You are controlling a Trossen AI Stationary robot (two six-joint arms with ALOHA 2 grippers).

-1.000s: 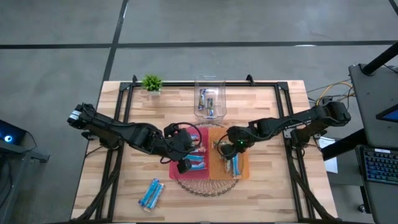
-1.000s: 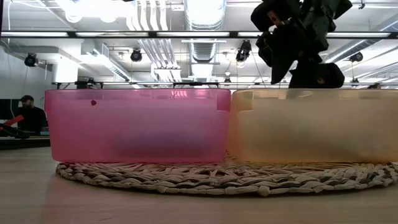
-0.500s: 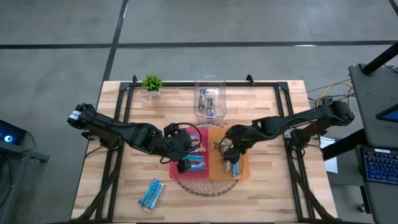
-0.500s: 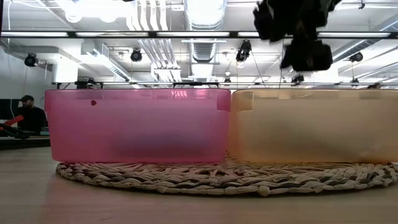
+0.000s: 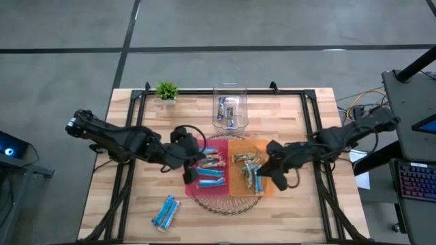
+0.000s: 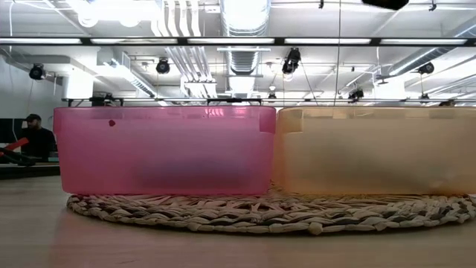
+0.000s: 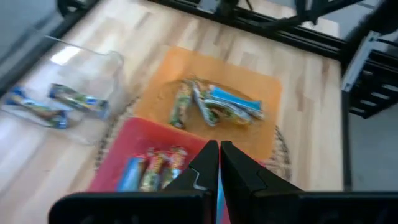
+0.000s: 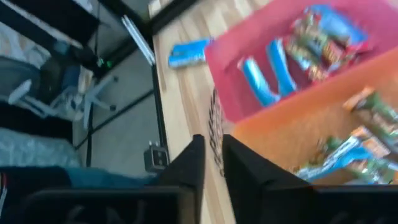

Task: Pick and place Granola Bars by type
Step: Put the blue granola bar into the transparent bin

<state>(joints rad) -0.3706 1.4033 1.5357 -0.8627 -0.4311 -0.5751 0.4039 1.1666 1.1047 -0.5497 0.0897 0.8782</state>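
Granola bars lie in two bins on a woven mat (image 5: 225,199). Blue and brown bars (image 5: 210,170) fill the pink bin (image 5: 216,143). Green-brown bars and a blue one (image 5: 246,167) lie in the orange bin (image 5: 262,150). My left gripper (image 5: 193,175) hovers shut over the pink bin's left side, holding nothing; its fingers (image 7: 219,165) meet. My right gripper (image 5: 271,173) hangs above the orange bin's right edge. Its fingers (image 8: 211,162) stand nearly together with nothing between them.
A clear container (image 5: 229,112) at the far middle holds more bars. Two blue bars (image 5: 165,211) lie loose on the wood near the front left. A small green plant (image 5: 166,90) stands at the far left. Black frame rails run along the table's sides.
My right gripper has risen from over the orange bin's middle and drawn back toward the table's right edge, rolling as it went; it has left the low view upward. My left gripper has pulled back a little toward the left edge, uncovering more of the pink bin.
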